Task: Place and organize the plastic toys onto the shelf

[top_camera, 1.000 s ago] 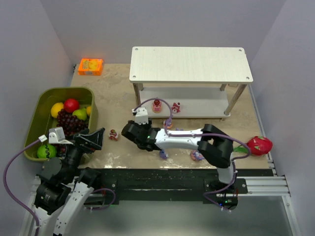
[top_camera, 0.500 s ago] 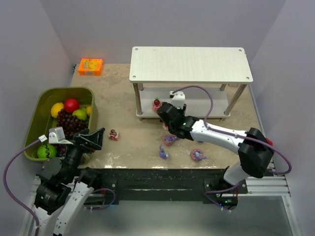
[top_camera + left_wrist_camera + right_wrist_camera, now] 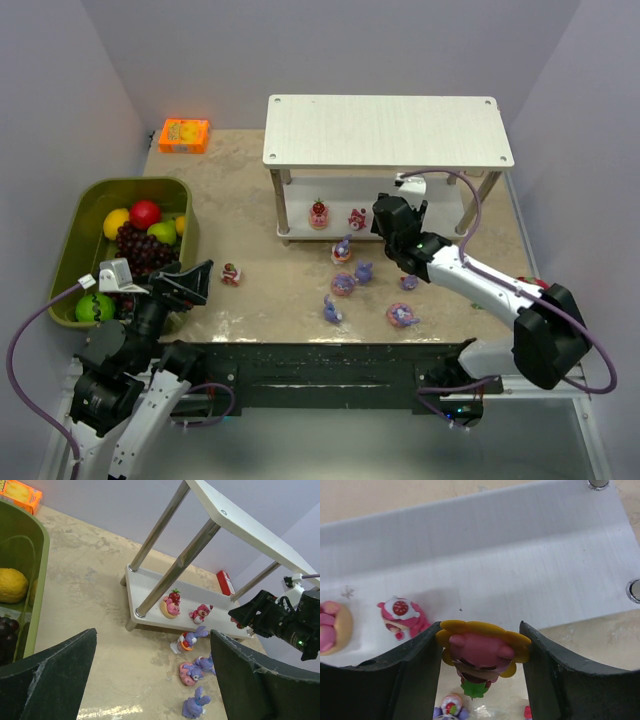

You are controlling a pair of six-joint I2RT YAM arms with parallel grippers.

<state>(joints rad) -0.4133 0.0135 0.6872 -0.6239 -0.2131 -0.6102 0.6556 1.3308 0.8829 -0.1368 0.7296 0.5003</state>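
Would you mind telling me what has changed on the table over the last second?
The right gripper, shut on a pink toy with yellow petals, swung from the table's left-centre rightward and back to the shelf. It is now at the front edge of the lower board. The left gripper stayed open by the bin. The two shelved toys did not move.

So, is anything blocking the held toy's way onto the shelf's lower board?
Nothing visible. The right end effector holds the yellow-petalled toy at the front edge of the lower board; bare board lies ahead. The bear toy and cake toy sit to its left.
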